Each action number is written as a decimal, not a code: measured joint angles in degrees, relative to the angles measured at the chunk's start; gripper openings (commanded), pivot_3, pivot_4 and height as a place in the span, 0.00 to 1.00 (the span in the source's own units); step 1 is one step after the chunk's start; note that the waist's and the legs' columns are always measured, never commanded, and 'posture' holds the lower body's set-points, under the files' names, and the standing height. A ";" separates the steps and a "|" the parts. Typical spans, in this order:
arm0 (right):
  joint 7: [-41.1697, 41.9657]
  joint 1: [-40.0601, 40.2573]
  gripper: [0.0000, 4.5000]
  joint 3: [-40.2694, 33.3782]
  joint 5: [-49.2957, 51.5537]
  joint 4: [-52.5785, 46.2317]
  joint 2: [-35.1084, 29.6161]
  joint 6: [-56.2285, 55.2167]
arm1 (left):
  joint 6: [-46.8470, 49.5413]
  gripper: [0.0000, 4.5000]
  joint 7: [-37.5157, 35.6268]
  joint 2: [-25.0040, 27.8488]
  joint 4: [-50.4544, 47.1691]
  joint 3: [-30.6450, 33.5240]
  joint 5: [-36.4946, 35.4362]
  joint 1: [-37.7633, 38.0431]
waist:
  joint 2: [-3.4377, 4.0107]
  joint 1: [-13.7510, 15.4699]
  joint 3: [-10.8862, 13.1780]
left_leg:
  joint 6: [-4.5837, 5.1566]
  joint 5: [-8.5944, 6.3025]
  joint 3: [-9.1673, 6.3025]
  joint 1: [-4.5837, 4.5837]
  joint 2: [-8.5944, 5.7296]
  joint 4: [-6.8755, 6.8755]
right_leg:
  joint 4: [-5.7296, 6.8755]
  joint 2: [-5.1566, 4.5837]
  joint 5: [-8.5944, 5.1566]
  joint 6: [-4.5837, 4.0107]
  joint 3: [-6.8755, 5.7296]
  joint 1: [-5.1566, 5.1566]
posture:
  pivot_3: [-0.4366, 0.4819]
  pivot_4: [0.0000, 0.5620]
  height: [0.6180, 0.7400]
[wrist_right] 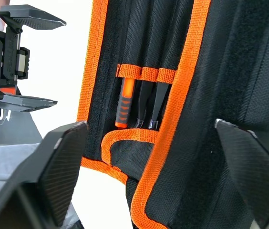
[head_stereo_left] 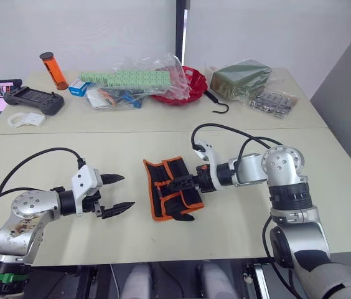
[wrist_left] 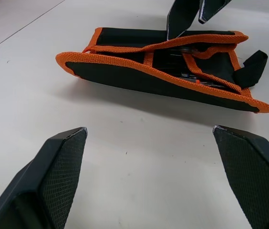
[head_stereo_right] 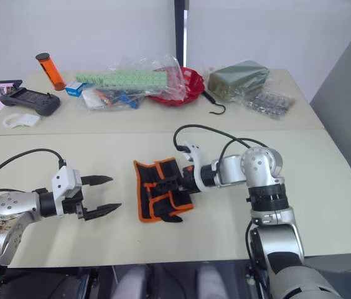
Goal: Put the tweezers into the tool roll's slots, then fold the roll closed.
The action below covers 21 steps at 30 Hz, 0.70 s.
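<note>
On the cream table (head_stereo_left: 70,146) we see the tool roll (head_stereo_left: 172,189) lying lengthwise toward us, the open right pincer (head_stereo_left: 185,183) over it, nearer than the open left pincer (head_stereo_left: 118,194).

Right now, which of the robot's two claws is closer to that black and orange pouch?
The right. The right gripper is at the tool roll, its open fingers reaching over the roll's right edge. The left gripper hangs open beside the roll's left side, with bare table between them.

Head eyes look down over my table (head_stereo_left: 163,140); both wrist cameras close on tool roll (head_stereo_left: 170,187), facing opposite.
</note>
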 measured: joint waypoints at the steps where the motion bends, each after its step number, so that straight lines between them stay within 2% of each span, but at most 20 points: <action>1: 0.05 0.43 0.98 -0.78 0.11 0.18 0.16 0.00 | 0.00 1.00 0.00 -0.16 0.05 -0.13 0.00 -0.19 | 0.00 0.05 0.00 | 0.00 0.00 0.00 -0.01 0.00 0.00 | 0.00 0.00 0.00 0.00 0.00 0.00 | 0.48 0.27 1.00; 6: 0.48 1.97 0.98 -6.12 1.58 -0.95 0.82 -0.05 | 0.00 1.00 -0.17 -0.21 0.75 -0.44 0.00 -1.05 | 0.01 0.06 0.01 | 0.00 0.00 0.00 -0.03 -0.01 0.00 | 0.00 0.00 0.00 0.00 0.00 -0.01 | 0.48 0.27 1.00; 10: 5.24 5.04 0.98 -6.37 0.37 -12.97 -3.93 -5.63 | 0.02 1.00 -0.52 -0.21 0.99 -0.87 -0.04 -2.18 | 0.03 0.32 0.02 | 0.00 0.00 -0.06 -0.09 -0.03 0.01 | -0.02 -0.01 -0.01 0.01 -0.03 -0.02 | 0.48 0.27 1.00; 12: 14.30 10.44 0.86 -2.27 -4.62 -23.39 -9.83 -17.41 | 0.05 1.00 -0.67 -0.24 1.42 -1.07 -0.05 -2.62 | 0.03 0.35 0.02 | 0.02 -0.02 -0.06 -0.10 -0.05 0.00 | -0.08 -0.03 -0.01 0.03 -0.04 -0.02 | 0.48 0.27 1.00; 14: 20.52 12.79 0.72 0.59 -7.54 -26.58 -11.81 -24.21 | 0.05 1.00 -0.79 -0.29 2.12 -1.28 -0.04 -2.98 | 0.02 -0.09 0.03 | 0.02 -0.02 -0.01 -0.06 0.00 0.00 | -0.08 -0.02 -0.02 0.04 -0.03 -0.02 | 0.48 0.27 1.00; 17: 30.76 15.23 0.49 6.92 -14.73 -25.76 -17.60 -34.83 | 0.04 1.00 -1.01 -0.48 2.10 -1.56 -0.05 -4.03 | 0.01 -0.23 0.03 | 0.02 -0.01 -0.01 0.05 0.00 0.05 | -0.03 -0.01 -0.02 0.04 -0.03 0.05 | 0.48 0.27 1.00; 18: 34.00 16.23 0.41 10.17 -19.85 -24.23 -20.10 -40.92 | 0.04 1.00 -1.06 -0.48 2.15 -1.56 -0.05 -4.10 | 0.01 -0.13 0.03 | 0.02 -0.01 -0.01 0.06 -0.01 0.08 | -0.03 -0.01 -0.02 0.05 -0.03 0.06 | 0.48 0.27 1.00; 21: 39.35 18.51 0.18 16.01 -30.95 -17.75 -21.75 -54.71 | 0.04 1.00 -1.23 -0.48 2.25 -1.69 -0.04 -4.11 | -0.01 0.00 0.04 | 0.02 -0.01 0.00 0.03 -0.01 0.09 | -0.05 -0.01 -0.02 0.05 -0.03 0.05 | 0.48 0.27 1.00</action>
